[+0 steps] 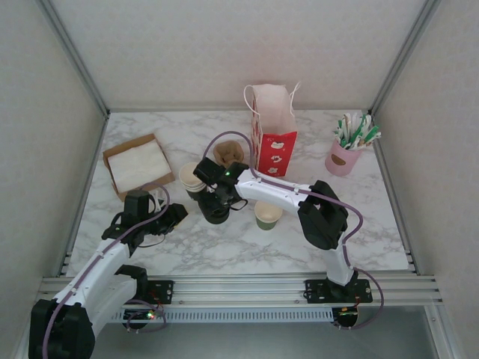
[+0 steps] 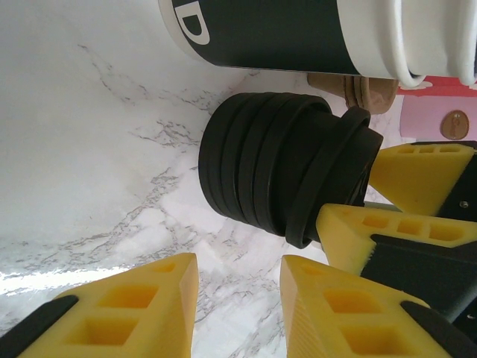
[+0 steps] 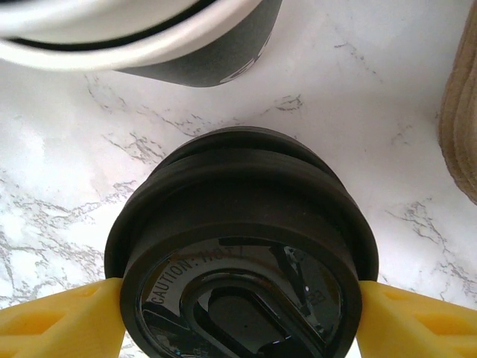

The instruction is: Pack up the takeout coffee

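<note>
The takeout coffee cup [image 1: 268, 215], small and olive-green, stands open-topped on the marble table, just in front of the right arm's forearm. A stack of black lids [image 1: 215, 209] [image 2: 253, 175] sits to its left. My right gripper [image 1: 217, 196] [image 3: 238, 298] is shut on the top lid [image 3: 238, 246], one yellow finger pressing on each side of its rim. In the left wrist view that top lid [image 2: 335, 179] sits tilted on the stack. My left gripper [image 1: 178, 215] [image 2: 238, 261] is partly closed just left of the stack, with bare marble between its fingers.
A stack of lidless cups [image 1: 191, 178] [image 2: 283, 30] stands behind the lids. A red paper bag [image 1: 273, 138] stands upright at the back, with brown sleeves [image 1: 228, 153] to its left. A pink cup of straws [image 1: 346, 153] is back right. A cardboard tray of napkins [image 1: 138, 164] is back left.
</note>
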`<control>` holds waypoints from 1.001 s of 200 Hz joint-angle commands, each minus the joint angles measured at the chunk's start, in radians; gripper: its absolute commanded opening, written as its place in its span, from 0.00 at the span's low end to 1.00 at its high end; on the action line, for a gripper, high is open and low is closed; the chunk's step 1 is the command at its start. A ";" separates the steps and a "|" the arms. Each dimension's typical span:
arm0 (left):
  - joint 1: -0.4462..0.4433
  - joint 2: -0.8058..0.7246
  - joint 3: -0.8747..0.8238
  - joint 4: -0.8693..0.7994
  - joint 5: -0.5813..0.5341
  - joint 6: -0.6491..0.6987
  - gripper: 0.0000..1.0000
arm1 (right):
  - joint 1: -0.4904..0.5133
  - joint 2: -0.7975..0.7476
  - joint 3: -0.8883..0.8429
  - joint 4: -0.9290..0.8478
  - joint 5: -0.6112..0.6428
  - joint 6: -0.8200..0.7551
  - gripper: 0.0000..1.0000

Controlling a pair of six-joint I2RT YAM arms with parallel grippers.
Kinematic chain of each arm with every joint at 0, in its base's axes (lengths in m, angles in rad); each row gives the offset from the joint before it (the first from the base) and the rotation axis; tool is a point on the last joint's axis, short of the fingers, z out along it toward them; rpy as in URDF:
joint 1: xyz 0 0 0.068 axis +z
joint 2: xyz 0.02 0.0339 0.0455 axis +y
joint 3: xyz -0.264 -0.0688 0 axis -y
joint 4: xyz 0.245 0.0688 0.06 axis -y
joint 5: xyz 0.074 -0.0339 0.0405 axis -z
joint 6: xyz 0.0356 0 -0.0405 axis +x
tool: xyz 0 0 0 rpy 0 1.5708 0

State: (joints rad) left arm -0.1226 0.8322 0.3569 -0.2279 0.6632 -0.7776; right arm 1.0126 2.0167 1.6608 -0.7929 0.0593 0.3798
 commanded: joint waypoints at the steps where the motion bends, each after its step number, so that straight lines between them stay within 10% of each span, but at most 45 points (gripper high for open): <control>1: 0.008 -0.007 -0.005 0.004 0.015 0.023 0.34 | 0.014 -0.049 0.022 -0.025 0.006 0.016 0.76; 134: 0.006 -0.053 0.040 -0.068 -0.008 0.041 0.36 | 0.013 -0.147 0.009 -0.043 -0.021 0.046 0.75; 200: -0.014 -0.111 0.186 -0.223 -0.062 0.075 0.67 | 0.014 -0.307 -0.063 -0.061 -0.014 0.095 0.74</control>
State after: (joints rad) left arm -0.1246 0.7479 0.4713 -0.3714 0.6357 -0.7277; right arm 1.0130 1.7851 1.6295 -0.8196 0.0486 0.4393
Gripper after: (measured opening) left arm 0.624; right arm 0.742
